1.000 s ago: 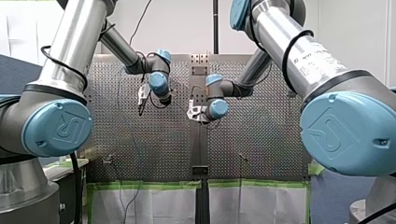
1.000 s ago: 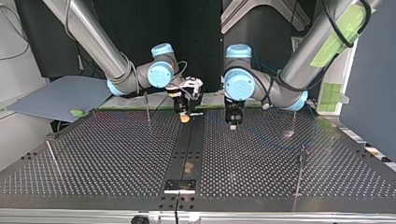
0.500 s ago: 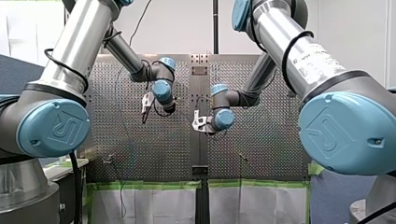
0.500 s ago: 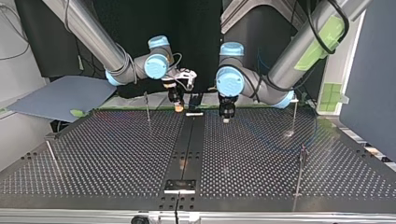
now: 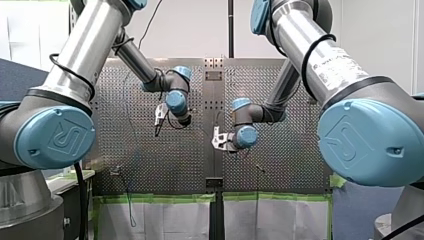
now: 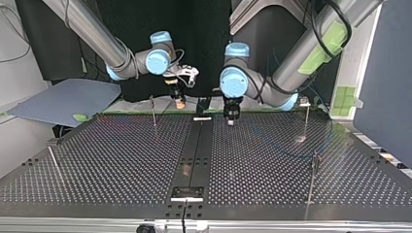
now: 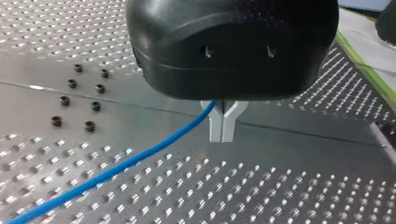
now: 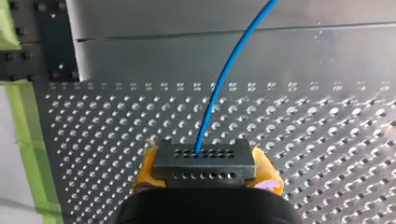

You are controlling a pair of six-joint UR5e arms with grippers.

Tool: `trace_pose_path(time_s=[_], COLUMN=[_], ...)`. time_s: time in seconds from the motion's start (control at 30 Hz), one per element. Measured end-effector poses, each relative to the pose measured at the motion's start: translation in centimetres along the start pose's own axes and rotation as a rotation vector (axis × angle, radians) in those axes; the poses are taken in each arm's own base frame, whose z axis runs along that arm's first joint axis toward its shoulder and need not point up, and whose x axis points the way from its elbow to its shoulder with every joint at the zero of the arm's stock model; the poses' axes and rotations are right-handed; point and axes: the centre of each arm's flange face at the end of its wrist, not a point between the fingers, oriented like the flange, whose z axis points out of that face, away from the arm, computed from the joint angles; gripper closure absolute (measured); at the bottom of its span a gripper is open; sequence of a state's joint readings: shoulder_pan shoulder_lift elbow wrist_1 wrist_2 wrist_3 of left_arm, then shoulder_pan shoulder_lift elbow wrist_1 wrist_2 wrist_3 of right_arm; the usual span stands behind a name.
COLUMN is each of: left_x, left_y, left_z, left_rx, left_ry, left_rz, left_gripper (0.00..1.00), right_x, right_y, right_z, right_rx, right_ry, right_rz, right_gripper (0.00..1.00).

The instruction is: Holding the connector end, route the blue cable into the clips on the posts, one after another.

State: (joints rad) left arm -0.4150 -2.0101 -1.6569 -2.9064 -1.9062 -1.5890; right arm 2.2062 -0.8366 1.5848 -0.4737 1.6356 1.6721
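Right wrist view: the yellow pads of my right gripper are clamped on the two ends of a grey connector block, whose face carries rows of small holes. From the upper row the blue cable leaves straight ahead of the fingers and bends slightly to one side as it crosses the perforated table. Its long axis is thus set across the gripper's own line, not along it.

In the left wrist view the pale fingers of my left gripper are pressed together on the same cable. It comes out at one side of them and slopes down to the table, running well away. The stretch on the other side is hidden by the black gripper body.

In the top view the two grippers are seen low over the far edge of the table, one on each side of the centre strip. A thin post stands near my right gripper, towards the view's left. A second post stands well apart from my left gripper, towards the view's right. The connector end is therefore judged to be the nearer to a post. The coming move is judged to turn on the held span being carried sideways onto a clip — the clips themselves are too small to be made out, and whether any is already filled cannot be told.
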Motion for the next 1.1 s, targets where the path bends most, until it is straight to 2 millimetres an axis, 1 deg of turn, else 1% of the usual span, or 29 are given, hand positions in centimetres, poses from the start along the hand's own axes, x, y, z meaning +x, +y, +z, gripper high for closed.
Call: trace_pose_path(time_s=[0.27,0.47,0.63,0.83,1.1], left_x=[1.3,4.1,6.5,9.6,13.4], left_y=[-1.6,-3.4,-5.6,-8.1,-10.5], left_z=[-0.5,-0.6,-0.8,-1.2,-1.6], left_rx=[0.029,0.05,0.068,0.097,0.141], left_ry=[0.002,0.044,0.049,0.066,0.086], left_rz=[0.014,0.064,0.065,0.086,0.089], left_gripper=[1.0,1.0,1.0,1.0,1.0], right_x=[-1.5,-2.3,-3.3,-3.9,-6.1], right_y=[1.3,2.2,3.2,4.3,5.8], right_z=[-0.6,-1.0,-1.5,-1.7,-3.1], right_rx=[-0.017,-0.032,-0.045,-0.059,-0.076], right_ry=[-0.001,-0.012,-0.011,-0.005,-0.008], right_rz=[0.007,0.008,0.015,0.01,0.008], right_gripper=[1.0,1.0,1.0,1.0,1.0])
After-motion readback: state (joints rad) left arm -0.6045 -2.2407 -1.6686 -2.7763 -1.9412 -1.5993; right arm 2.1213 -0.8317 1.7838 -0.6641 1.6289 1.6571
